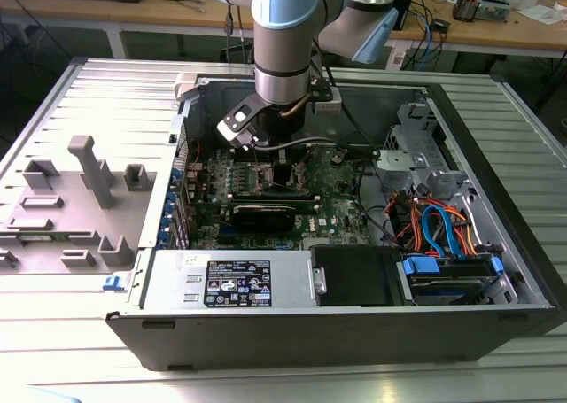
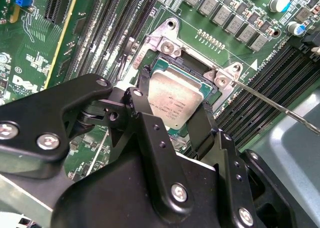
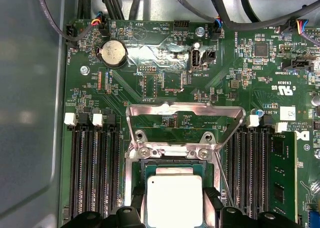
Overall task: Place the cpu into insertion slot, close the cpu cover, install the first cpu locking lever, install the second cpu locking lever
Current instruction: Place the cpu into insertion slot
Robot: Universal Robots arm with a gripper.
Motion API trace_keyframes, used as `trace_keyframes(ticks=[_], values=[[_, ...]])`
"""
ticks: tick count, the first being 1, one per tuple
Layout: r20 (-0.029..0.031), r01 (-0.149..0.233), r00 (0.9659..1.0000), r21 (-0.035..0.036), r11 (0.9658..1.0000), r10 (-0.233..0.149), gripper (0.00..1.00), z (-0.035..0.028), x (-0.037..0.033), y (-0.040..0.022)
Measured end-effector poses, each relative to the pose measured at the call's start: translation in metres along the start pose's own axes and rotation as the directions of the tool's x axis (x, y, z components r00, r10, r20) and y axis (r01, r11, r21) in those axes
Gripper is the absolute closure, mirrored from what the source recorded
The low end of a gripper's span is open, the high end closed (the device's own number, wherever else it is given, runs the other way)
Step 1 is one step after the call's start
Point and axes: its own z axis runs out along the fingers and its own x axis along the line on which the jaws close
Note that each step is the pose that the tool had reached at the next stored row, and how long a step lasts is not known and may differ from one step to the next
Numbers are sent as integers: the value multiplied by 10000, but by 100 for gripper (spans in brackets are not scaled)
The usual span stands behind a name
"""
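The cpu [image 3: 175, 200], a flat square chip with a silver-grey top, lies level in the insertion slot [image 3: 175, 166], a dark square socket with a metal rim. In both wrist views my gripper [image 2: 175, 91] straddles the cpu [image 2: 176, 95], and its black fingertips [image 2: 144, 76] are just beside two opposite edges. The cpu cover [image 3: 185, 111], a silver frame with a large window, stands swung up behind the slot. A thin wire locking lever [image 2: 270, 103] juts out from the slot's corner, unlatched. In the exterior view the gripper [image 1: 282, 159] is low over the green motherboard [image 1: 337, 213].
Long black memory slots [image 3: 92, 173] flank the socket on both sides. A coin battery [image 3: 113, 52] and black cables [image 3: 225, 10] lie beyond the cover. The open computer case [image 1: 354, 328] walls the board in, with drive bays and blue cables [image 1: 443, 235] at the exterior view's right.
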Motion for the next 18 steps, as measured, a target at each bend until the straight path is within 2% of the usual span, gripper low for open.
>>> trace_keyframes(ticks=[6,9,12,14,18], values=[[-6,-2,10000,-3,10000,2,45,-5,8,1],[-9,-238,9997,8,9997,238,45,-7,7,0],[-11,-245,9997,8,9997,245,45,-7,7,0],[-39,-246,9997,5,9997,246,45,-7,6,0],[-42,-278,9996,7,9996,278,45,-6,6,4]])
